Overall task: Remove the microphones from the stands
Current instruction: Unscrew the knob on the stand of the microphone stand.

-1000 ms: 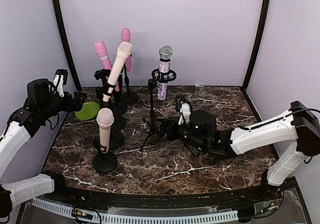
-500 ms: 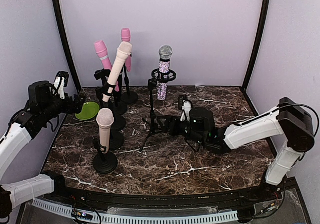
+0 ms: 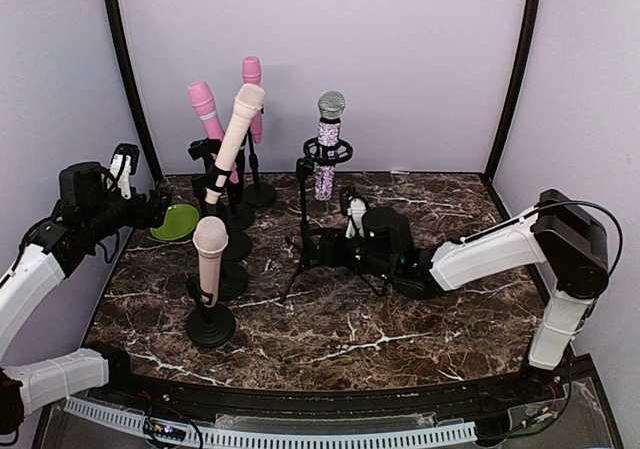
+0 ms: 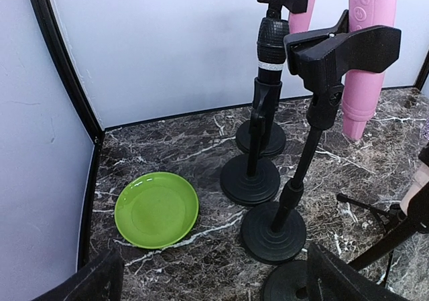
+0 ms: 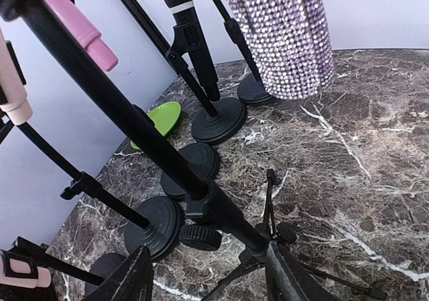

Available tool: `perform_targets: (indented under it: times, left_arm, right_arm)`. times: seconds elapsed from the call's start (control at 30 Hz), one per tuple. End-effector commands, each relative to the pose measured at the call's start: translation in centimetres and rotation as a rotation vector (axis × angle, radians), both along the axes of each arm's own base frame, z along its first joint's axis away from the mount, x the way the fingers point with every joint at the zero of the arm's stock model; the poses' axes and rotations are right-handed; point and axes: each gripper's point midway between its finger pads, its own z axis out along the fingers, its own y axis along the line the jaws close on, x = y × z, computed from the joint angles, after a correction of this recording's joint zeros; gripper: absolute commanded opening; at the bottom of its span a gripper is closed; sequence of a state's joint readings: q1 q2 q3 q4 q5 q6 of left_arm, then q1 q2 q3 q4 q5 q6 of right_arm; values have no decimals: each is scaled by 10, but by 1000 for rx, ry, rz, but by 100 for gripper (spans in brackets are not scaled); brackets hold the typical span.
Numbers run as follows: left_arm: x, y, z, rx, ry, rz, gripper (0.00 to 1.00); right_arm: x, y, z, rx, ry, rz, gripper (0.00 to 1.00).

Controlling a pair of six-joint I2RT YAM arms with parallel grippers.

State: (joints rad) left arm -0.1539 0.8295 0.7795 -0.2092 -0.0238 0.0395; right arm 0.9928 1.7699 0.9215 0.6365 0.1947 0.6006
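**Bracing the stand before the mic comes out?**

Right claw [image 5: 209,275] sits low and about half open, jaws either side of the stand [image 5: 127,113] pole, not clamped on it as far as I can see. Probably there to steady it. Mic [image 5: 281,33] sits in its ring, up above that claw. Left claw [image 4: 218,284] gapes wide and empty, well apart from it.

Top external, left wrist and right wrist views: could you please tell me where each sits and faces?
Top external: high behind the robot, facing down over the table; left arm and right arm show.
Left wrist: on the left arm, facing the green plate; left fingers show.
Right wrist: low, facing the tripod stand under the glitter microphone; right fingers show.
Shared: all see the plate.
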Motion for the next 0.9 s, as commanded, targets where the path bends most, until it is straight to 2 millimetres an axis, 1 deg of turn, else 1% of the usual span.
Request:
perform_targets:
  times: [0.0,0.13,0.33,0.53,0.87]
  left_arm:
    - [2,3,0,10,-12,12,96]
    - [3,2,-1,9,-7,7,97]
    - [3,3,-1,11,-5,8,96]
    - [4,2,-2,9,-4,5,96]
    - [4,1,-3,5,1,0,96]
  right_arm:
    - [9,14,3,-10,-34,14,53]
    - [12,23,5,-21,-48,8,47]
    - [17,25,-3,-60,-46,-37,39]
    - [17,29,-7,-112,-57,-58,27]
    - [16,24,-13,-165,-70,-117,14]
